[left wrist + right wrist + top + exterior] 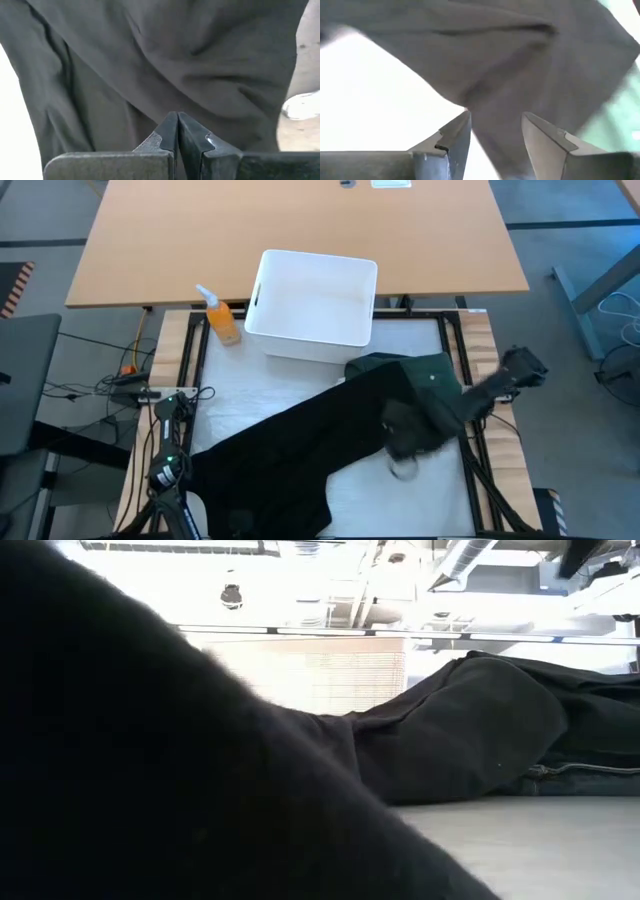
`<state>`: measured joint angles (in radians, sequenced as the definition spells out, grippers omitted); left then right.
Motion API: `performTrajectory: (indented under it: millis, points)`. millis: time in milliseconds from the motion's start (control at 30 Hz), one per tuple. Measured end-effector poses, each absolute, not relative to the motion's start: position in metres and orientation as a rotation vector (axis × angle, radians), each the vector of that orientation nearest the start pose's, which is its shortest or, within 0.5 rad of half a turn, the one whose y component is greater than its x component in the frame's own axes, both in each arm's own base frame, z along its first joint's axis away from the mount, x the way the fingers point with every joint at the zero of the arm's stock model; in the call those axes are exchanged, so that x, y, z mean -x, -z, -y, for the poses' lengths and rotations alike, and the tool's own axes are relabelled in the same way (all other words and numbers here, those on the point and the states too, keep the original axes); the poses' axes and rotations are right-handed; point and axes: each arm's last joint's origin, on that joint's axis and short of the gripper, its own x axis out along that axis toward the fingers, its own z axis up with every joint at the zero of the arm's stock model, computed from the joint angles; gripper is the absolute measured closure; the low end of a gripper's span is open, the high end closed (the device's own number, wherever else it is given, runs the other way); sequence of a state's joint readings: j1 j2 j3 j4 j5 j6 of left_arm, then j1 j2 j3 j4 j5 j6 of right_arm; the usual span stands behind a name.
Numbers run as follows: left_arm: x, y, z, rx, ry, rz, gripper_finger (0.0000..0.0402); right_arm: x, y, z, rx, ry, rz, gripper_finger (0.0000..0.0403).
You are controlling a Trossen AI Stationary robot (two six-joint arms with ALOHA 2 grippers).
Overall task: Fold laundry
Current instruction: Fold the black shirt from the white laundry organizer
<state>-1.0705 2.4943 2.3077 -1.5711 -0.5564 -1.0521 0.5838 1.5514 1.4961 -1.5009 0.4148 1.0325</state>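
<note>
A black garment (pixel 300 440) lies stretched slantwise across the white mat, from the near left corner toward the far right. A dark green garment (pixel 425 370) lies bunched at its far right end, beside the bin. My left gripper (pixel 175 116) is shut at the garment's near left end, and the cloth hides it in the high view. My right gripper (pixel 405 450) hovers over the black garment's right part. It (pixel 496 114) is open, with a strip of dark cloth running between its fingers. In the low view the black garment (pixel 150 760) rises close in front. My left gripper is shut with its fingertips (pixel 170 125) right against the black garment's near left part (pixel 165 95). The cloth fills the view beyond the tips and falls in slack folds. Which edge or how many layers it has cannot be told.
A white plastic bin (pixel 312 305) stands at the mat's far edge, with an orange spray bottle (pixel 222 320) to its left. A wooden tabletop (pixel 300 230) lies beyond. Bare mat (pixel 400 500) shows near the right front. Cables lie left of the table.
</note>
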Motion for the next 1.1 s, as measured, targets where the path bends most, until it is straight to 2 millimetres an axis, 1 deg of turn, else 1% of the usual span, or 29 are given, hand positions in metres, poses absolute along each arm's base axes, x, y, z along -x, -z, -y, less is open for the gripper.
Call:
performTrajectory:
  millis: [33, 100, 200, 267, 367, 433, 533, 667, 833, 933, 1100]
  points:
    - [-0.236, -0.186, 0.401, -0.4, -0.257, -1.136, 0.0401, -0.221, -0.317, -0.151, -0.13, 0.538, -1.152, 0.0199]
    - [-0.235, -0.186, 0.402, -0.445, -0.242, -1.111, 0.0401, -0.213, -0.304, -0.176, -0.113, 0.55, -1.038, 0.0201]
    - [-0.231, -0.187, 0.404, -0.482, -0.234, -1.072, 0.0401, -0.205, -0.276, -0.197, -0.061, 0.618, -0.956, 0.021]
    - [-0.229, -0.187, 0.406, -0.484, -0.233, -1.064, 0.0401, -0.206, -0.257, -0.206, 0.003, 0.656, -0.921, 0.0216]
    - [-0.227, -0.187, 0.407, -0.463, -0.241, -1.061, 0.0401, -0.212, -0.228, -0.214, 0.162, 0.683, -0.933, 0.0223]
    - [-0.226, -0.187, 0.407, -0.443, -0.25, -1.06, 0.0401, -0.214, -0.215, -0.217, 0.266, 0.696, -0.968, 0.0226]
    - [-0.226, -0.187, 0.407, -0.413, -0.26, -1.071, 0.0401, -0.215, -0.2, -0.219, 0.376, 0.724, -1.008, 0.0227]
    - [-0.226, -0.187, 0.407, -0.413, -0.262, -1.067, 0.0401, -0.215, -0.192, -0.219, 0.458, 0.749, -1.03, 0.0224]
    - [-0.227, -0.187, 0.407, -0.416, -0.262, -1.067, 0.0401, -0.216, -0.189, -0.22, 0.461, 0.747, -1.032, 0.0222]
    - [-0.227, -0.187, 0.407, -0.416, -0.262, -1.067, 0.0401, -0.215, -0.188, -0.223, 0.476, 0.726, -1.035, 0.0222]
    - [-0.227, -0.187, 0.407, -0.416, -0.263, -1.066, 0.0401, -0.213, -0.183, -0.227, 0.557, 0.661, -1.036, 0.0223]
